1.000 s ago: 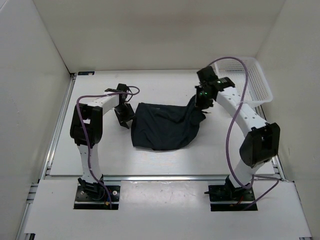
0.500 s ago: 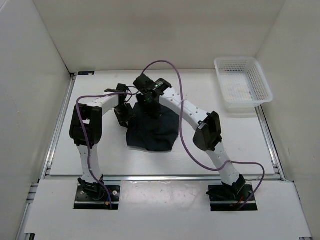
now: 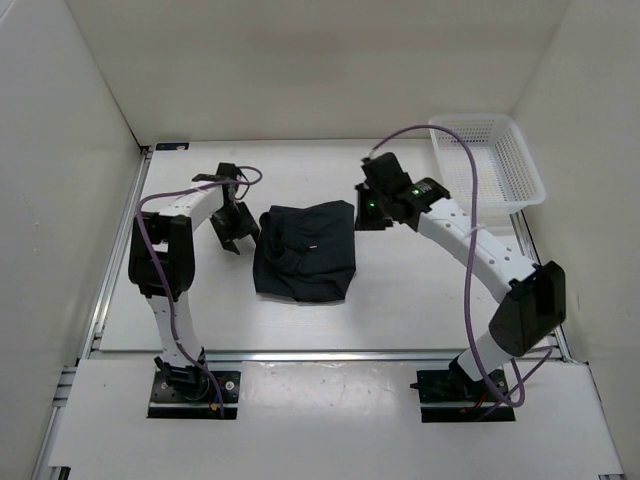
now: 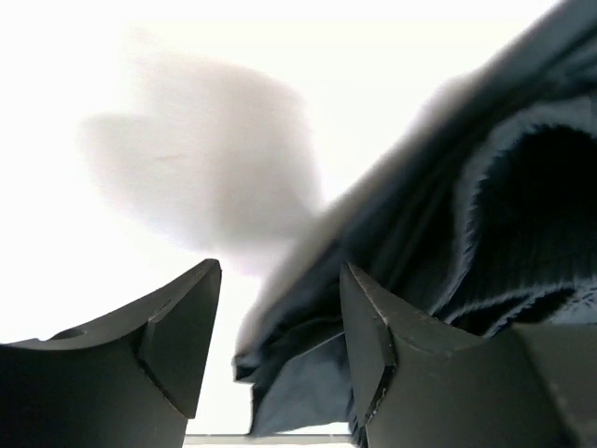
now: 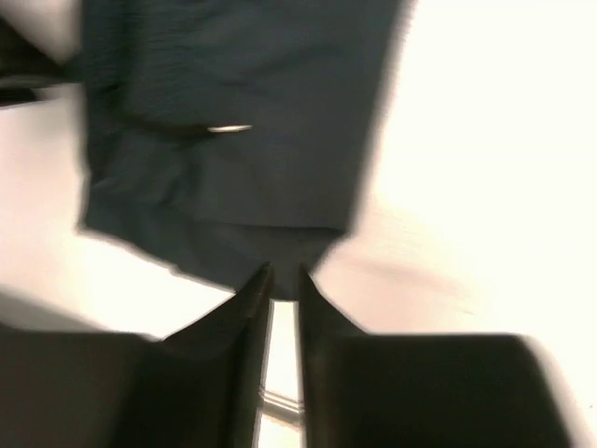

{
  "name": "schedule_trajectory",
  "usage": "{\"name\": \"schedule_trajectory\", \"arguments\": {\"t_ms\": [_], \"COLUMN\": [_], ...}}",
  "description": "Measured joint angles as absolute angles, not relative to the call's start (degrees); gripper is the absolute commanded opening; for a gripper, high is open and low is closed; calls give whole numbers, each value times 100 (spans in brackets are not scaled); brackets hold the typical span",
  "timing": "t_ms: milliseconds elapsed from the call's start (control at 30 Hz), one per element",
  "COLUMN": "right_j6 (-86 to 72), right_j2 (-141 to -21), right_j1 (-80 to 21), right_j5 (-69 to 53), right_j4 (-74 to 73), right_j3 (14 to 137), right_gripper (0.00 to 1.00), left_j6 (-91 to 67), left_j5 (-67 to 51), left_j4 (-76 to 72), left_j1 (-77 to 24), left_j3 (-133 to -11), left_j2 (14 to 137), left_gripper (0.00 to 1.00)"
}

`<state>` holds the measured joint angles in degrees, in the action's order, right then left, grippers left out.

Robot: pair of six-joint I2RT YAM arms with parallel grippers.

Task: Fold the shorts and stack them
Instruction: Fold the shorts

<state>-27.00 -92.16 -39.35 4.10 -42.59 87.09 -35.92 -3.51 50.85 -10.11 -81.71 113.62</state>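
L arm is bent at table's left, left gripper (image 3: pixel 235 218) held just left of the shorts (image 3: pixel 305 255), fingers wide, nothing gripped; R arm is reached in from right, right gripper (image 3: pixel 366 208) just right of shorts, fingers narrow w/ slim gap, empty; shorts are laid folded mid table (image 3: pixel 430 300); basket (image 3: pixel 488 160) far right; white walls (image 3: pixel 300 70).

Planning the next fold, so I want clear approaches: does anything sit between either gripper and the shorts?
Nothing visible does. The left gripper hangs just left of the shorts, the right gripper at their far right corner. The white mesh basket stands off to the far right, outside both paths.
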Motion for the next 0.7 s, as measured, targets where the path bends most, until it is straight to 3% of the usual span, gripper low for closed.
{"name": "schedule_trajectory", "arguments": {"t_ms": [100,200,367,567,700], "right_j6": [-2825,-2926,-3002,-3022,-3033], "right_j2": [-8829,-8779,-8777,-8713,-8493], "right_j1": [-3548,-3509,-3448,-3236,-3116], "right_j5": [545,585,593,635,694], "right_j4": [-4154,-4176,-4206,-4204,-4202], "right_j3": [7891,7295,7032,7032,6967], "right_gripper": [13,12,12,12,12], "left_j6": [-3553,-3461,-3026,-2718,-2639], "left_j5": [-3,388,423,-244,-423], "left_j4": [5382,5690,5957,5907,5767], "left_j1": [-838,-821,-1518,-2674,-2860], "left_j3": [-8309,-8750,-9743,-9911,-9609], "left_j2": [11052,10702,10427,10862,11537], "left_gripper": [67,60,57,53,50]}}
